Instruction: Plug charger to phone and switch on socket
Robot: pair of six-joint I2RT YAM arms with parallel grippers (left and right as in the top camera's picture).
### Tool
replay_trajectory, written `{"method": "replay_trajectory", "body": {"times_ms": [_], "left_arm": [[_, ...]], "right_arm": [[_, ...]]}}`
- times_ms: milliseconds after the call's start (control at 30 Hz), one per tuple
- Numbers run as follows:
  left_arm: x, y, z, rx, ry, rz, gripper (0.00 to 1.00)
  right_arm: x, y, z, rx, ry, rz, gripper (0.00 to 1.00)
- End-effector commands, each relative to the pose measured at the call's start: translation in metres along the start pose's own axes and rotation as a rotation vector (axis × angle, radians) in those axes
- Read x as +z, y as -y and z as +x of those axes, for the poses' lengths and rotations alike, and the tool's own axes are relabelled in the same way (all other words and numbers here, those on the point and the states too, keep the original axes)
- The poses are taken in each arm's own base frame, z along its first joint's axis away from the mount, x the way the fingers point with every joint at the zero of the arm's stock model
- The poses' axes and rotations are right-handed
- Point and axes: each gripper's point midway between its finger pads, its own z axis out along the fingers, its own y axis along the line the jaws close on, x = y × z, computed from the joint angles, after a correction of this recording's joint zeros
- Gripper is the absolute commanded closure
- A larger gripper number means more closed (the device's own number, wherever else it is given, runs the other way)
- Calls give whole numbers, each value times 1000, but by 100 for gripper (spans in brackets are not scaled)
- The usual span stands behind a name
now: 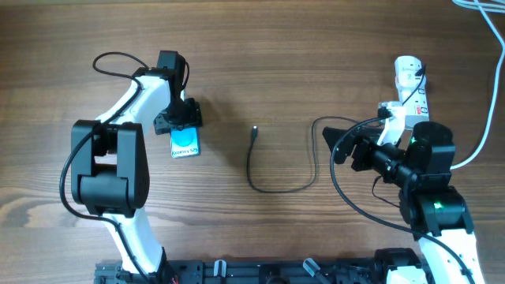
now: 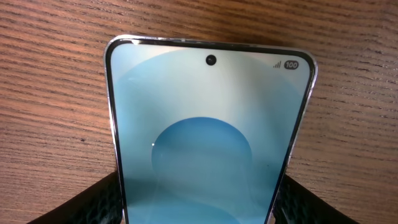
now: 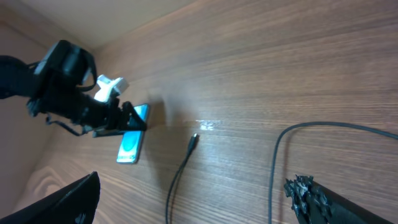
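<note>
The phone [image 1: 185,143] lies flat on the wooden table, turquoise screen up, and fills the left wrist view [image 2: 205,124]. My left gripper [image 1: 185,130] straddles it, a finger [image 2: 81,202] pressed against each long edge with no wood showing between. The charger [image 1: 276,189] curls across the table's middle, its connector tip [image 1: 255,131] lying free and pointing away. The same tip [image 3: 194,138] shows in the right wrist view, right of the phone [image 3: 129,146]. My right gripper [image 1: 341,146] hovers open above the cable's right loop, holding nothing. The white socket [image 1: 410,83] lies at the far right.
A thick white cord [image 1: 489,118] runs from the far right corner along the table's right edge. The right arm's body [image 1: 430,181] stands just in front of the socket. Bare wood lies between the phone and the connector tip.
</note>
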Motion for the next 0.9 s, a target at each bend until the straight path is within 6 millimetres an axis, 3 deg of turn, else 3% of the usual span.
{"method": "replay_trajectory", "body": {"times_ms": [0, 167, 467, 667, 867], "left_arm": [[18, -10, 28, 13, -96, -43, 28], [-1, -9, 25, 11, -63, -28, 27], [-43, 16, 19, 12, 17, 138, 27], [-58, 26, 21, 12, 27, 208, 27], [-67, 54, 34, 17, -38, 389, 27]], "right_arm": [[-3, -11, -5, 2, -1, -41, 0], [-3, -11, -5, 1, -1, -42, 0], [-3, -14, -6, -4, 2, -54, 0], [-3, -13, -6, -6, 0, -53, 0], [4, -22, 9, -20, -82, -138, 1]]}}
